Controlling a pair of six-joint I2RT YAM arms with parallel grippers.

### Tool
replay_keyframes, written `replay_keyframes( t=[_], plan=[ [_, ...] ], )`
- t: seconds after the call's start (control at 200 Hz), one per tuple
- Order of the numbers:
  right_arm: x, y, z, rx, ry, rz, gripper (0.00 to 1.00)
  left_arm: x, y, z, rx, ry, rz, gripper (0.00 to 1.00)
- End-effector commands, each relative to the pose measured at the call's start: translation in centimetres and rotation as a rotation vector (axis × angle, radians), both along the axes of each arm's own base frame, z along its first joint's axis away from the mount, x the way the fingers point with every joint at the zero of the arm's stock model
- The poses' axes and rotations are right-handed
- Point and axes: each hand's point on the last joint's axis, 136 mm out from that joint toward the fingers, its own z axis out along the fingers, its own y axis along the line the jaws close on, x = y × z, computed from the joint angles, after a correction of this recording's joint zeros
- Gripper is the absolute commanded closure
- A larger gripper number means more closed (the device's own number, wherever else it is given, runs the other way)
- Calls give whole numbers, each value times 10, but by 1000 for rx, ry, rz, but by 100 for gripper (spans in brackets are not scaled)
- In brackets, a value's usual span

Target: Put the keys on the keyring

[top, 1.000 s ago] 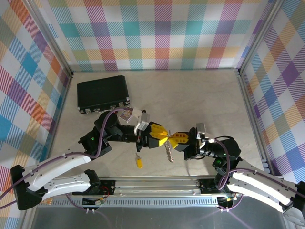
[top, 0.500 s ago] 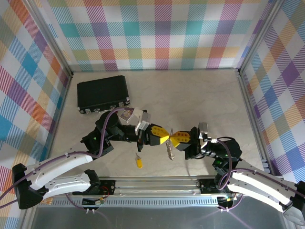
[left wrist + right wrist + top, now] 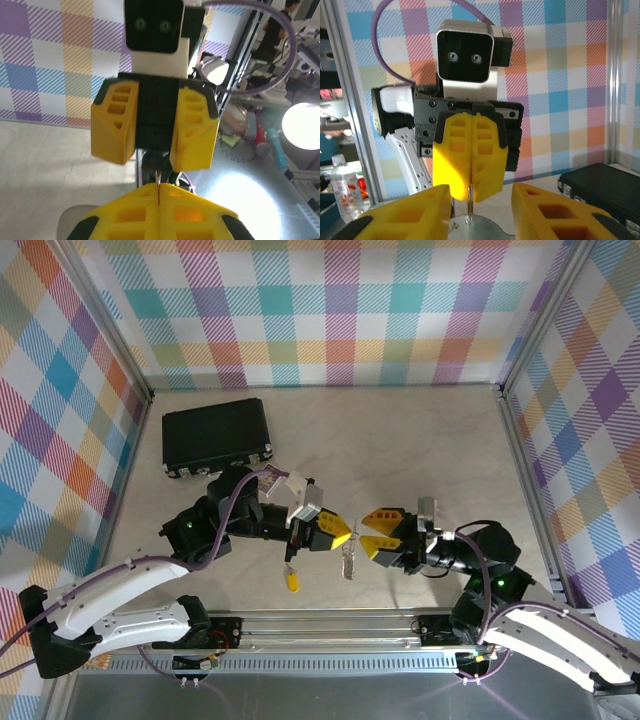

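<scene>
My left gripper (image 3: pixel 344 533) is shut on the top of the silver keyring (image 3: pixel 348 561), which hangs below its yellow tips above the table. In the left wrist view the ring's thin metal edge (image 3: pixel 158 181) pokes out between the closed fingertips (image 3: pixel 190 212). My right gripper (image 3: pixel 368 532) faces it from the right, open and just clear of the ring. From the right wrist camera, the ring (image 3: pixel 470 199) dangles from the shut left fingers (image 3: pixel 452 155), between my own spread fingers (image 3: pixel 405 212). The key (image 3: pixel 292 581), yellow-headed, lies on the table below the left wrist.
A black rectangular case (image 3: pixel 217 436) lies at the back left of the table, also seen as the black case (image 3: pixel 600 182) in the right wrist view. Checked walls close in three sides. A metal rail (image 3: pixel 330 625) runs along the near edge.
My right gripper has opened and let go of the keyring. The left gripper closed on the ring and now holds it alone.
</scene>
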Motion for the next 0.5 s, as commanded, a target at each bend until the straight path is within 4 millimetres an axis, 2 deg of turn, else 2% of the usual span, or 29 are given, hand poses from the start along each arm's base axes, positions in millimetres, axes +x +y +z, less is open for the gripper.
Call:
replay_keyframes(
  t=[0.0,0.07,0.15,0.265,0.395,0.495],
  plan=[
    [-2,-6,-17,-173,-13,-36,62,-11,8,-9,100,-40,-50,100],
    [-4,-9,-20,-229,-18,-34,61,-10,9,-12,126,-47,-45,100],
    [-7,-10,-23,-277,-15,-24,53,-8,11,-14,142,-56,-31,100],
    [-8,-6,-27,-316,-2,-1,51,-6,11,-15,152,-68,-16,100],
    [-6,4,-32,-333,32,31,54,-3,9,-16,159,-71,-9,100],
    [-2,12,-36,-347,55,41,63,-1,9,-16,168,-80,-4,100]
  ],
)
